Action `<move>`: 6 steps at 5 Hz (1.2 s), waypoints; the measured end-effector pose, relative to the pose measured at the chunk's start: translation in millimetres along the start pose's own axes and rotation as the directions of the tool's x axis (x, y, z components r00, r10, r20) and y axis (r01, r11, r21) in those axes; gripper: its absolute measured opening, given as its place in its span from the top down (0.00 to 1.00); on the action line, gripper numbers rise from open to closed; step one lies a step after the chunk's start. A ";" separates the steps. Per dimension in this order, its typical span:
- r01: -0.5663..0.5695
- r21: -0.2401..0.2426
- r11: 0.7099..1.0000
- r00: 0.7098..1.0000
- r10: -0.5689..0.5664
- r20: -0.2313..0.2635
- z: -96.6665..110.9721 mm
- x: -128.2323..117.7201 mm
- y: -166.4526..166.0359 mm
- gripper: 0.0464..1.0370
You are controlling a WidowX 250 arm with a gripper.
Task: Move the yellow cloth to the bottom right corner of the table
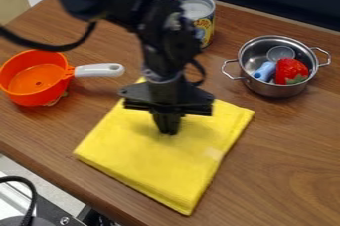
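Observation:
The black gripper (168, 129) hangs over the upper middle of the yellow cloth (152, 163), its tips close together at the cloth's surface. Whether they touch or pinch the fabric cannot be told. Folded into a thick flat square, the cloth lies at an angle on the brown wooden table (292, 155), left of centre, with one corner near the front edge. The gripper and arm cover part of its far side.
An orange strainer (33, 78) with a white handle sits at the left. Behind the arm stands a can (199, 16). A metal pot (272, 88) at the upper right holds a strawberry (291, 70) and a blue-handled item (264, 71). The table's front edge runs along the lower left.

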State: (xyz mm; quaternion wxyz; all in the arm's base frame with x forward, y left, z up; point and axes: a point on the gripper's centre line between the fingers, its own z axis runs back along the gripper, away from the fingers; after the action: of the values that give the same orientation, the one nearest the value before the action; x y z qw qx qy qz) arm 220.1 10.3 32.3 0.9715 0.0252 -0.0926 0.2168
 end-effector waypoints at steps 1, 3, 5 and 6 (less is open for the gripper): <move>0.011 -0.006 1.000 1.000 -0.010 0.016 0.7 -2.0 19.2 0.99; -0.015 -0.003 1.000 0.999 0.015 0.045 0.3 5.7 50.2 0.99; -0.022 -0.007 1.000 0.998 0.022 0.055 0.4 13.9 53.5 0.99; -0.027 -0.004 1.000 1.000 0.027 0.006 3.7 8.3 53.6 0.98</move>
State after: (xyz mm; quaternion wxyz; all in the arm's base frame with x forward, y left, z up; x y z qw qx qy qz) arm 204.0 61.9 38.0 0.9682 0.0228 -0.0963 0.2296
